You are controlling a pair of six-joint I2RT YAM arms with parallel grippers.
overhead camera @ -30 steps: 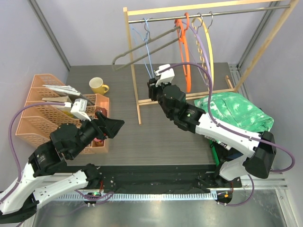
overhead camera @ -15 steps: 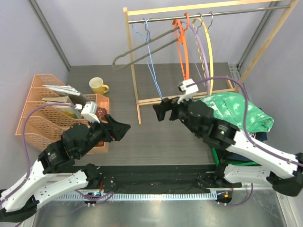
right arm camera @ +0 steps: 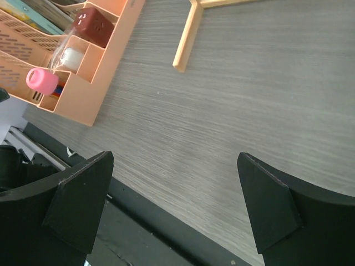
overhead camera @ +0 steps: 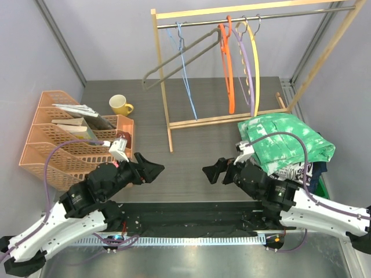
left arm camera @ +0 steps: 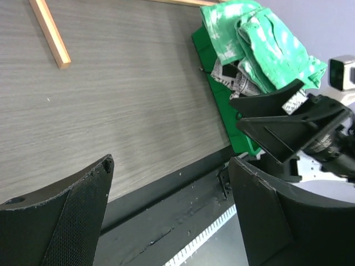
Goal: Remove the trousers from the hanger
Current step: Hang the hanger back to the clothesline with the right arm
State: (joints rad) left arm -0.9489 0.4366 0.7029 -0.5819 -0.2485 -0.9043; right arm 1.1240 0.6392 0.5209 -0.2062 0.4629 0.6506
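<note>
At the right edge of the grey wood-grain table (overhead camera: pixel 191 150), the pile of folded cloth trousers (overhead camera: pixel 284 142), green-and-white mottled pair uppermost, lay apart from the coloured hangers (overhead camera: pixel 229 69) on the wooden rack (overhead camera: pixel 163 87). Left fingers (overhead camera: pixel 152 171) and right fingers (overhead camera: pixel 213 172) stood wide apart, empty.

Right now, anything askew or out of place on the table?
The grey hanger hangs tilted on the rail, its bar poking left past the wooden post. The trousers lie in a loose heap at the right edge. Nothing spilled.
</note>
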